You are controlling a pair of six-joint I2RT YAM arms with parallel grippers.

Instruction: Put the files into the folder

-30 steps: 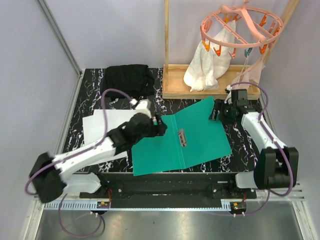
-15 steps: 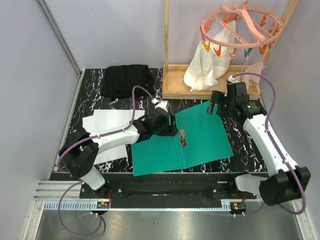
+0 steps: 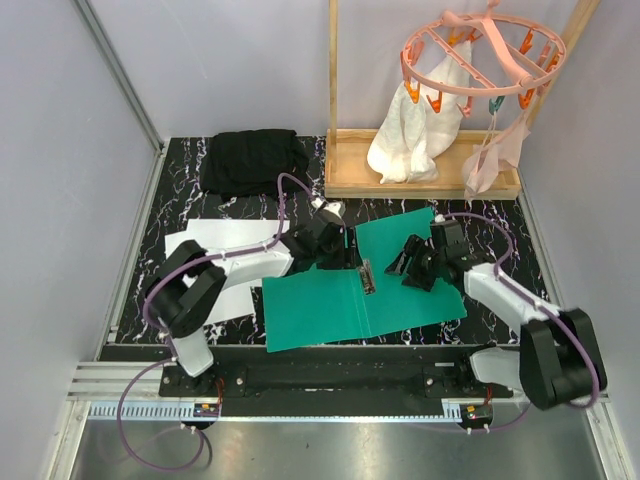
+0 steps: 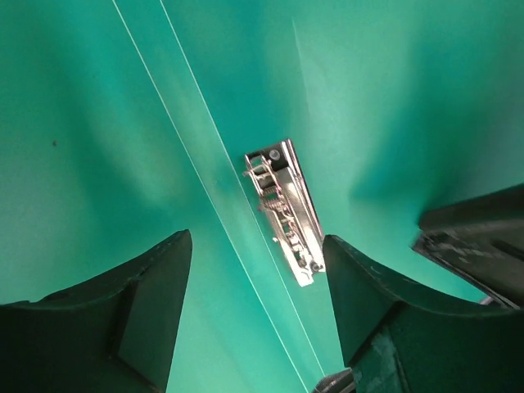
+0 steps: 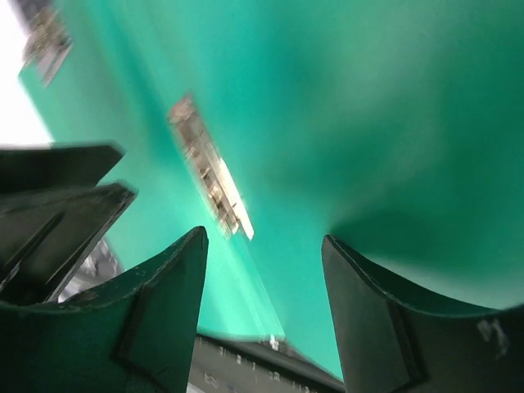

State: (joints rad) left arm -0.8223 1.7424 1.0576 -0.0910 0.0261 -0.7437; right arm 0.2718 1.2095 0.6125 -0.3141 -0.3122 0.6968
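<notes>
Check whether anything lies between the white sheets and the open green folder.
No loose object does. The files lie just left of the folder. Only the robot itself intrudes: the left arm crosses over the files, and the left gripper and right gripper hang open above the folder.

Spine: I found left gripper point(image 3: 345, 260) and right gripper point(image 3: 398, 267) crowding the metal clip point(image 3: 366, 276) from both sides, little room between | Near: front half of the folder point(image 3: 310, 315) lay bare, open from above | Far: wooden rack point(image 3: 350, 187) walled the back edge | Left: files point(image 3: 205, 245) lay flat, left arm point(image 3: 250, 268) overhanging them.
</notes>
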